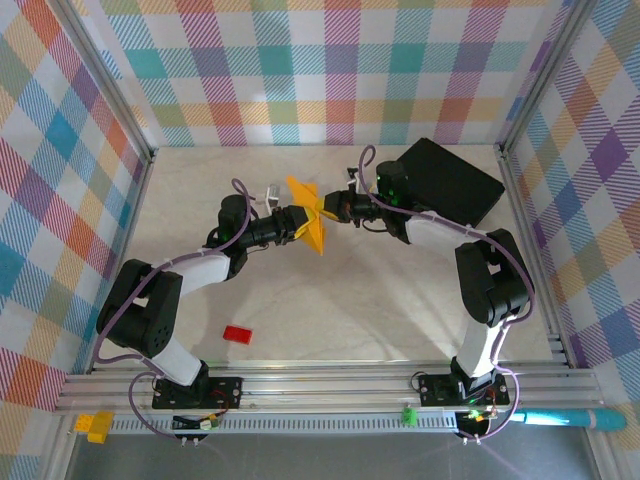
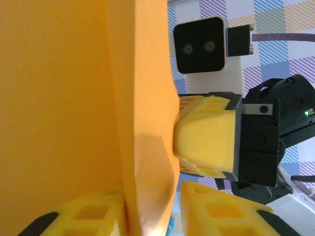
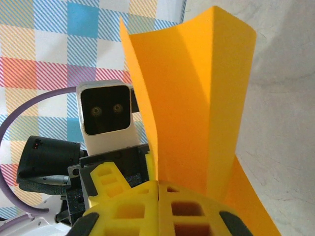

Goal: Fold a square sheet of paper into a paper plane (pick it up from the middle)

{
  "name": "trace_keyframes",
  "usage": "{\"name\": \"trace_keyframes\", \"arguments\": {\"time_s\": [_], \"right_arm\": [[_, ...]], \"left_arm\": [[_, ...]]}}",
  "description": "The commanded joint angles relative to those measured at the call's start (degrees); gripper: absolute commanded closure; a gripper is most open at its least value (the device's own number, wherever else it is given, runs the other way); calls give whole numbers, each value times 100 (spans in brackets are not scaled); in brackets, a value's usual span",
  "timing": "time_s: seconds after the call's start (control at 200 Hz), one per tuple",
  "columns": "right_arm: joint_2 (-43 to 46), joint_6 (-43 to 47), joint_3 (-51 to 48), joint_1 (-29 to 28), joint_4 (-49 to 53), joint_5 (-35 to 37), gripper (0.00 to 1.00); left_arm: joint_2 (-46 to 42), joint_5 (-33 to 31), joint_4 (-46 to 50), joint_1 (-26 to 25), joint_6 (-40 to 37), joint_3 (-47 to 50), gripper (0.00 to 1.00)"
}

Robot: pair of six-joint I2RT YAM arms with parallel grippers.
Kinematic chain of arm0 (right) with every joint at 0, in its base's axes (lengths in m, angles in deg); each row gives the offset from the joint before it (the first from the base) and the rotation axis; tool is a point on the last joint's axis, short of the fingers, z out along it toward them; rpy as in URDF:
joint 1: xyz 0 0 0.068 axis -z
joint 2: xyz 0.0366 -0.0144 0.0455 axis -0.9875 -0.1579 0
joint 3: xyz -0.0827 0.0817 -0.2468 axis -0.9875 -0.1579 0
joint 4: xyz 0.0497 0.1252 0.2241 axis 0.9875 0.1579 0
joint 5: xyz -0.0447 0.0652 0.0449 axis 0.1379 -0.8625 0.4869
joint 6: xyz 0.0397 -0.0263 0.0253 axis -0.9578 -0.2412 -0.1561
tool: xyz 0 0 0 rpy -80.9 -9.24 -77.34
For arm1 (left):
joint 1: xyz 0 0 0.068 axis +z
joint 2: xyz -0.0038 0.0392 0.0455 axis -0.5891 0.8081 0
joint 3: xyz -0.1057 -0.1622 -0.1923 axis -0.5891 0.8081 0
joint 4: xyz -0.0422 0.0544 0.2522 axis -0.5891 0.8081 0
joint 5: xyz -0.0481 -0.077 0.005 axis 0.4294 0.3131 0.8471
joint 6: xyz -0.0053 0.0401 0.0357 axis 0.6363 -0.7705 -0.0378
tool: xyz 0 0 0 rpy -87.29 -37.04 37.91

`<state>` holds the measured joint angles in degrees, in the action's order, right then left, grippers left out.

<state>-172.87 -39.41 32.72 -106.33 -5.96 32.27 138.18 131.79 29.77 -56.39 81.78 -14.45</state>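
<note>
Orange-yellow and thin, the creased square sheet of paper (image 1: 312, 222) is held aloft over the pale desk (image 1: 350, 310), between both arms. It is pinched by the yellow right fingers (image 3: 123, 216), which are pressed together. It is straddled by the yellow left fingers (image 2: 221, 211); whether they grip cannot be told. An uneven pull could tear, crumple or drop it.

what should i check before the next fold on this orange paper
1. right gripper shut on the paper: ok
2. left gripper pinching the paper firmly: cannot tell; its pads sit on either side of it
3. plane shape finished: not ok, only loosely creased
4. red block clear of the paper: ok
5. black box clear of the paper: ok
</note>
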Motion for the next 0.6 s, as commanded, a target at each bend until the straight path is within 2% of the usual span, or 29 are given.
{"name": "trace_keyframes", "arguments": {"time_s": [0.0, 0.45, 0.53, 0.595], "right_arm": [[119, -61, -76, 58, -245, -120, 97], [172, -11, -178, 155, -210, -129, 87], [194, 15, -177, 175, -130, -120, 81], [262, 121, -185, 207, 86, -24, 71]], "left_arm": [[-47, 10, -322, -18, -2, -54, 73], [-14, -57, -261, -10, -2, -68, 88], [1, -69, -239, -10, -6, -82, 90], [1, -95, -178, -1, -51, -99, 91]]}}
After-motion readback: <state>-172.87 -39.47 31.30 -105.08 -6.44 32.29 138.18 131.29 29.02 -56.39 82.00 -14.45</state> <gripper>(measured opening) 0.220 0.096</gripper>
